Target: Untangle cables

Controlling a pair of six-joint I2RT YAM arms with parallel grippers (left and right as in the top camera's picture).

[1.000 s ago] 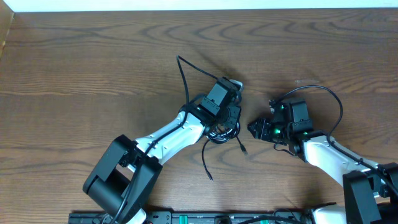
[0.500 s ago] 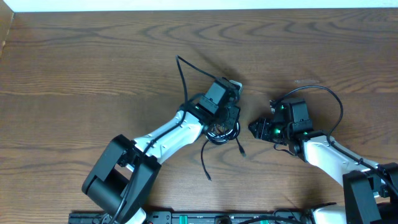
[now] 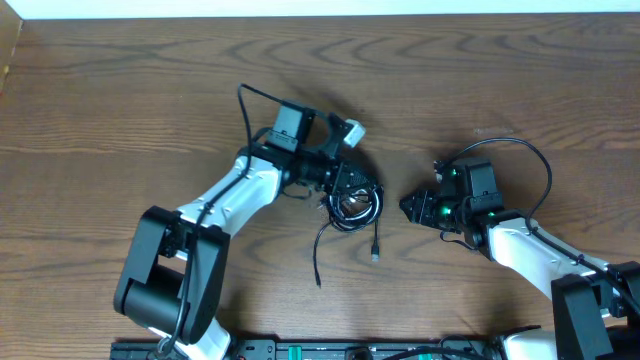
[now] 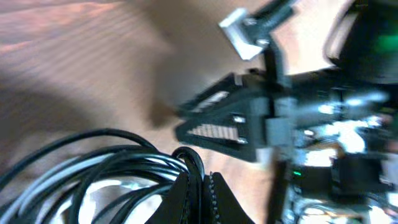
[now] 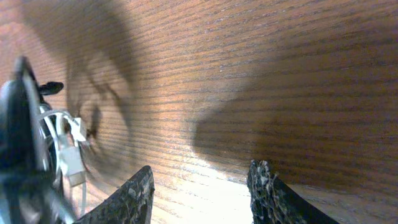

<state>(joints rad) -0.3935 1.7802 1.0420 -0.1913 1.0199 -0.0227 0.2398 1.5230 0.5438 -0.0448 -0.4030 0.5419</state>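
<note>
The black cable is mostly wound into a tight coil near the middle of the bench. Two loose tails trail from it toward the arm bases, one ending in a small plug. The white cable runs through the same coil, and I see pale strands lying among the black loops in both wrist views. I judge the two are not yet separated.

My left hand is clenched at the coil's upper left edge, its fingers pressed together on black strands. That view is blurred, so I cannot tell whether it has pinched one loop or several, or caught some white with them. My right hand sits just beside the coil on the far side, apart from it. It is released, with bare wood between its fingers.

My main worry is that nothing anchors the coil. If I pull with the left hand alone, the whole bundle will probably swing along as one lump, and nothing will come free. If several strands are pinched, a pull could cinch the loops tighter around the white cable. A thin strand could also slip out of the grip. I would get the right hand onto white only before pulling, but in that view the strands overlap closely, so a mixed grab is likely.
</note>
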